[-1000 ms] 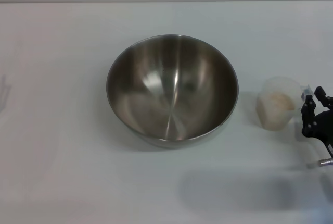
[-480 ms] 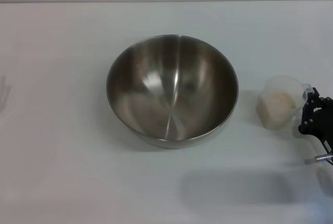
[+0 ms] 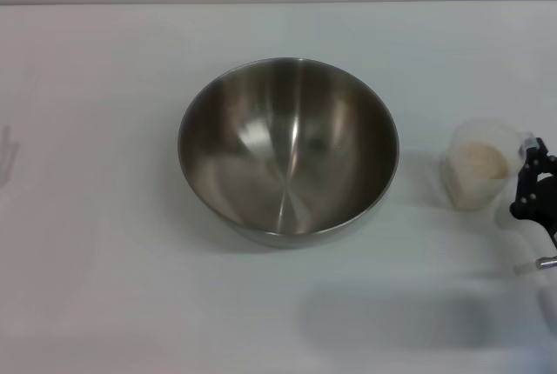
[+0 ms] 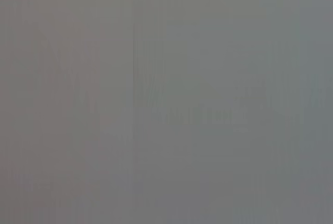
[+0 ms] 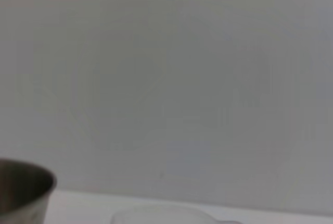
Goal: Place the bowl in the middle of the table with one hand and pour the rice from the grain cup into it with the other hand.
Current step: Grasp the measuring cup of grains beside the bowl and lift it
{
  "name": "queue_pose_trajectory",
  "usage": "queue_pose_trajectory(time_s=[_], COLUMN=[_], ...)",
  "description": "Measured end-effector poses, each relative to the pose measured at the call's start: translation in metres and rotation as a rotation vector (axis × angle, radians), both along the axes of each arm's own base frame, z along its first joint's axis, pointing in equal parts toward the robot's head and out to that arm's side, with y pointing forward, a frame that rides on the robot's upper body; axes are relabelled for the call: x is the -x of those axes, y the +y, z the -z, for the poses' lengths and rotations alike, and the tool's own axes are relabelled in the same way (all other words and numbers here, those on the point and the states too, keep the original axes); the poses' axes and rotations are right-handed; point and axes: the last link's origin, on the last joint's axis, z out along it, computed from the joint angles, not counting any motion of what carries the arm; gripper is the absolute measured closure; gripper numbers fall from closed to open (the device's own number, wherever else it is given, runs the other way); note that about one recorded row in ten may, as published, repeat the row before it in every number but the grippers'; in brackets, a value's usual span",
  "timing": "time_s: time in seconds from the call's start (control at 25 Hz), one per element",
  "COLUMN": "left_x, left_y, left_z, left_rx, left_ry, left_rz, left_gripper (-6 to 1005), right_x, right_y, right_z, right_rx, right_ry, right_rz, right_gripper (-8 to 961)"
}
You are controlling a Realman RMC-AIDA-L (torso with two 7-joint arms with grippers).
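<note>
White table [image 3: 104, 287] holds the bowl [image 3: 288, 150] centrally; right gripper [image 3: 527, 184] touches the grain cup [image 3: 479, 176], fingers' state unclear

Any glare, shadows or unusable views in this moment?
Head view: bright streaks of glare inside the bowl; a soft shadow on the table in front of it; the right gripper is cut by the frame edge beside the grain cup. Left wrist view: featureless grey. Right wrist view: mostly blank wall, with only the bowl's edge and the cup's rim showing.
</note>
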Motion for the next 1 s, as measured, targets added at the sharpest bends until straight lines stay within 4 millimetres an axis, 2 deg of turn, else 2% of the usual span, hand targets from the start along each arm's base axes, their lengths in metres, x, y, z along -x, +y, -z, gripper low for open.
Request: queue_pose_trajectory(time_s=[0.32,0.56,1.0], left_x=[0.000,0.001,0.002], left_y=[0.000,-0.001,-0.003], left_z=[0.000,0.000,0.004], left_rx=[0.000,0.001,0.019], left_ry=[0.000,0.000,0.005], left_rz=[-0.001,-0.003,-0.010], left_gripper=[170,170,170], right_x=[0.005,0.017,0.049], right_y=[-0.004,-0.007,0.033], right_z=[-0.009,-0.022,-0.039], right_rx=[-0.055,-0.143,-0.248], right_ry=[0.010,0.030,0.041], right_rz=[-0.045,-0.127,-0.287], right_gripper=[950,949,948])
